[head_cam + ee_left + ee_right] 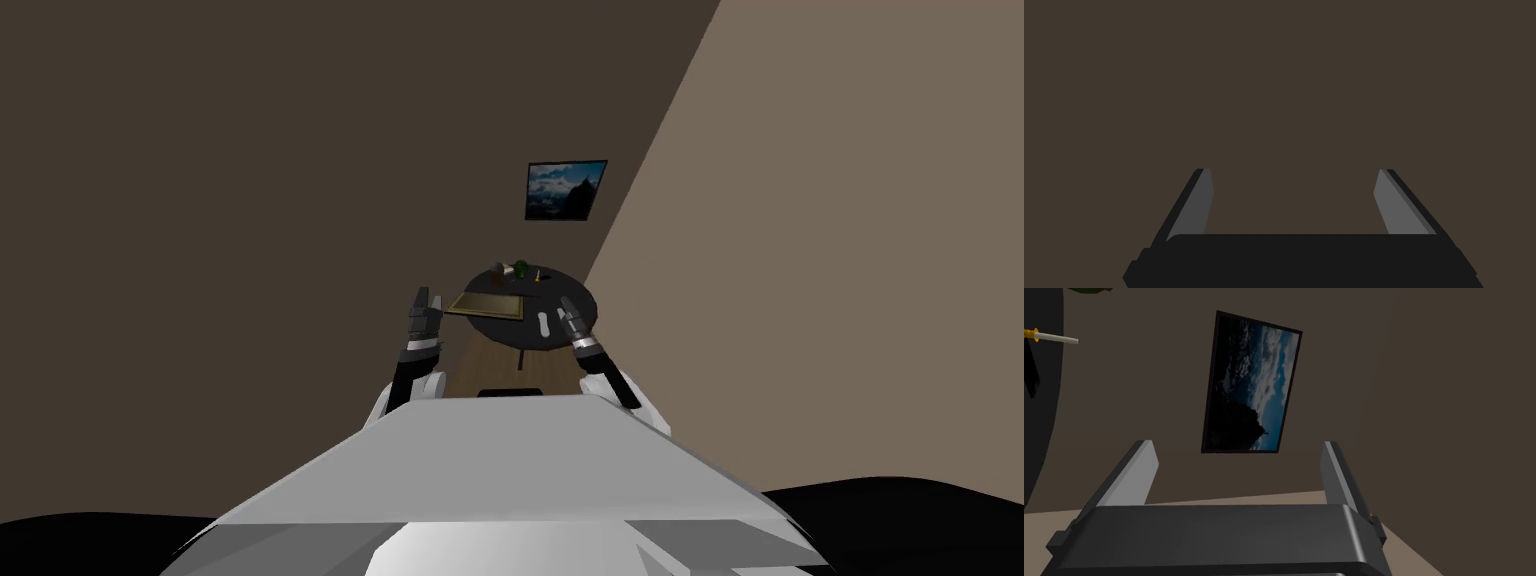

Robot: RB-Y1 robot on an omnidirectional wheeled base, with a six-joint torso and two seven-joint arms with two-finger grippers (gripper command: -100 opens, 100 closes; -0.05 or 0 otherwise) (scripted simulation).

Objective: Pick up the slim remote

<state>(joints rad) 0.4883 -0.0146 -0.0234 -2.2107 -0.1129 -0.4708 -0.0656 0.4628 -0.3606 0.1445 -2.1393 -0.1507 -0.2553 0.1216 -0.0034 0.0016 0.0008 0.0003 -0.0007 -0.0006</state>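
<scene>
1. Remote (542, 325) is the pale slim bar lying flat near the front edge of the round dark table (505, 330). It's just beside the tray (487, 303) but not on it, so nothing crowds it
2. right claw (572, 312) hangs just beside it at the table's right edge, fingers apart and empty. It's the closer one, so it looks like the obvious arm for this grab
3. its camera looks past the table at the wall picture (1251, 385), so I'd guess the wrist has to tip down before it can line up on the remote
4. left claw (428, 298) is raised off the table's left side, also spread apart and holding nothing, facing the brown wall. Parked out of the way, I reckon
5. box (497, 272), green thing (520, 268) and a little white candle in a yellow holder (1051, 336) sit at the far side, well apart from the remote, so not much to bump into
</scene>
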